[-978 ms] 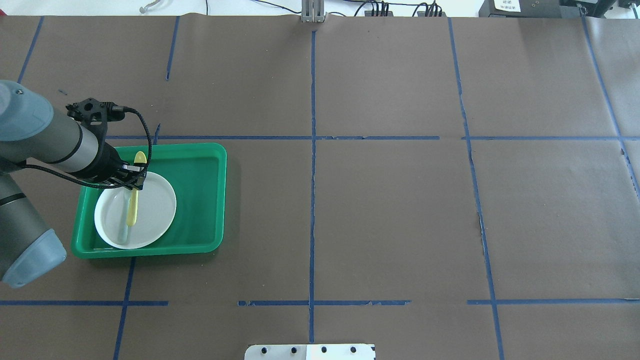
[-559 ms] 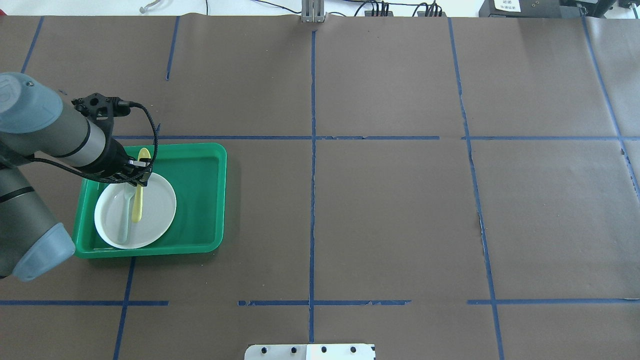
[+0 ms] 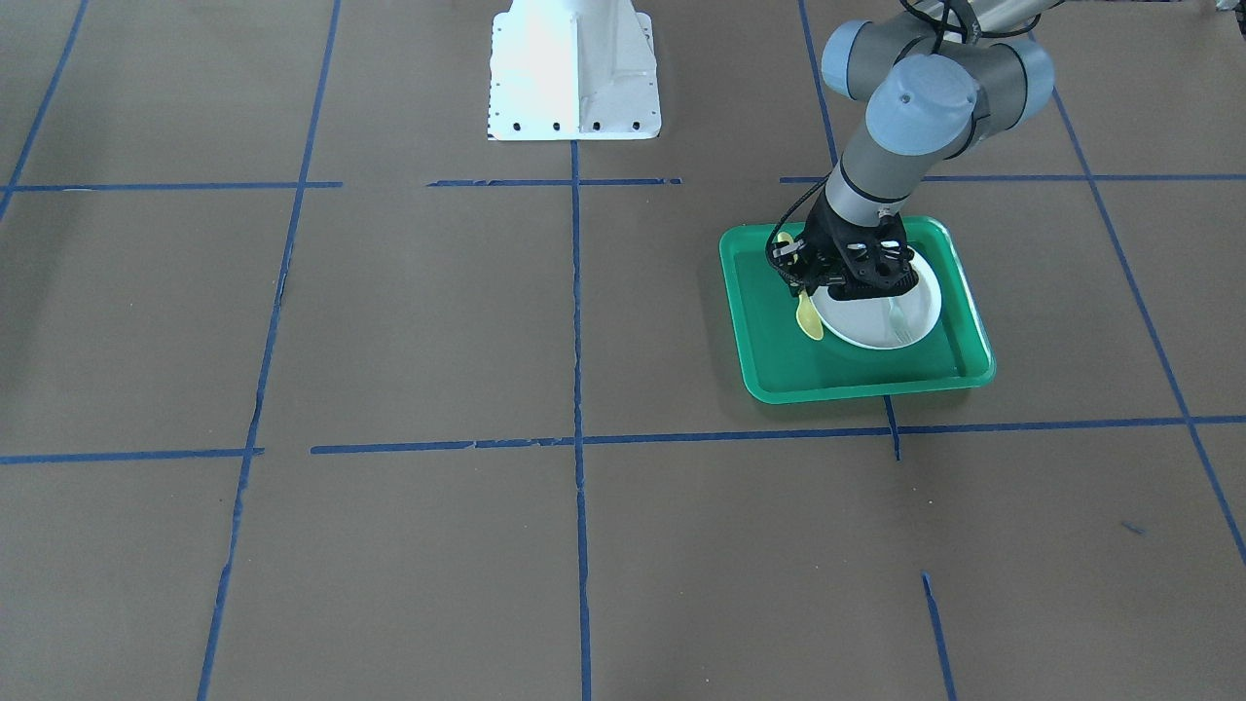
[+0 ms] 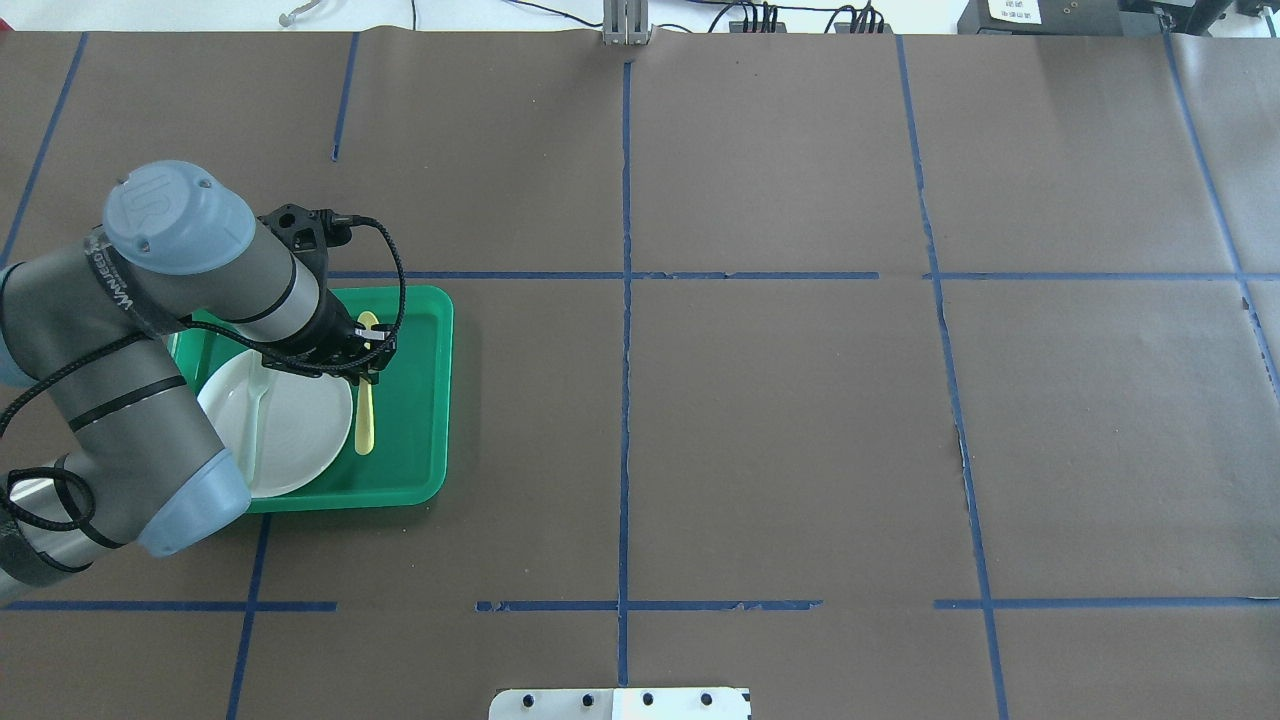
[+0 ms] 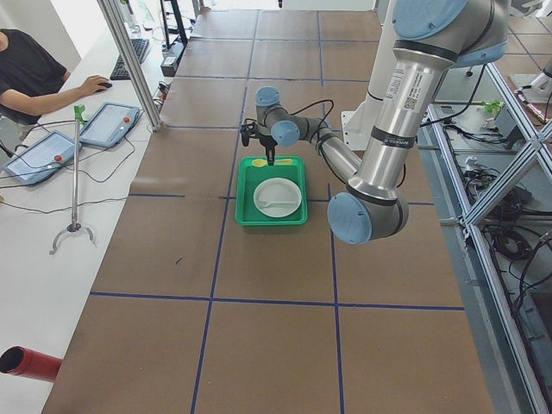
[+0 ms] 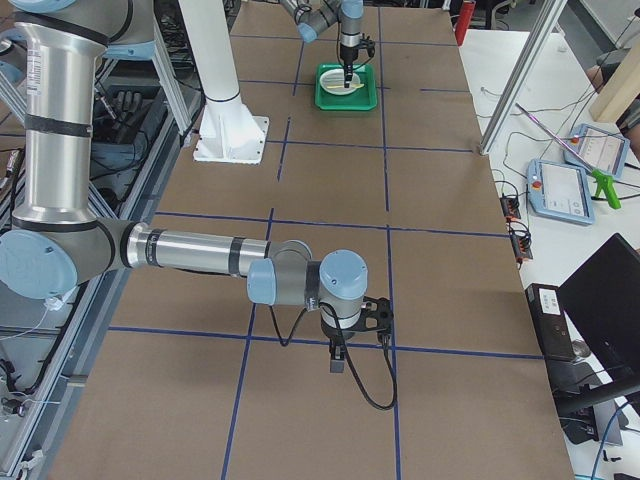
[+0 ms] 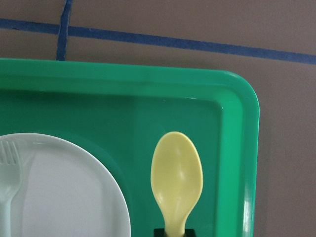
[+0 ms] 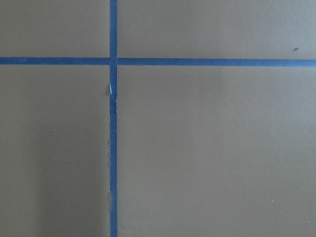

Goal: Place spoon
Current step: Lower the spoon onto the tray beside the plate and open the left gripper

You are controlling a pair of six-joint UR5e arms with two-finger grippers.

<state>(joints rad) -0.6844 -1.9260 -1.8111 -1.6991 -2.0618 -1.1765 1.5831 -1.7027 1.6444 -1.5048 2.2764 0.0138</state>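
My left gripper (image 4: pixel 366 368) is shut on the pale-yellow spoon (image 4: pixel 365 425) near the neck of its handle. It holds the spoon over the green tray (image 4: pixel 425 400), just right of the white plate (image 4: pixel 300 420). In the left wrist view the spoon's bowl (image 7: pixel 177 180) lies over the tray floor, between the plate (image 7: pixel 64 197) and the tray's rim (image 7: pixel 247 148). I cannot tell whether the spoon touches the tray. My right gripper (image 6: pixel 337 362) shows only in the exterior right view, low over bare table, and I cannot tell its state.
A pale grey-green fork (image 4: pixel 258 400) lies on the plate; its tines show in the left wrist view (image 7: pixel 7 160). Brown paper with blue tape lines (image 4: pixel 625 300) covers the table. The robot's white base (image 3: pixel 572 73) stands at the near table edge.
My left arm has carried the spoon to the right, from over the plate to over the tray floor beside the plate. The fork and plate have not moved.
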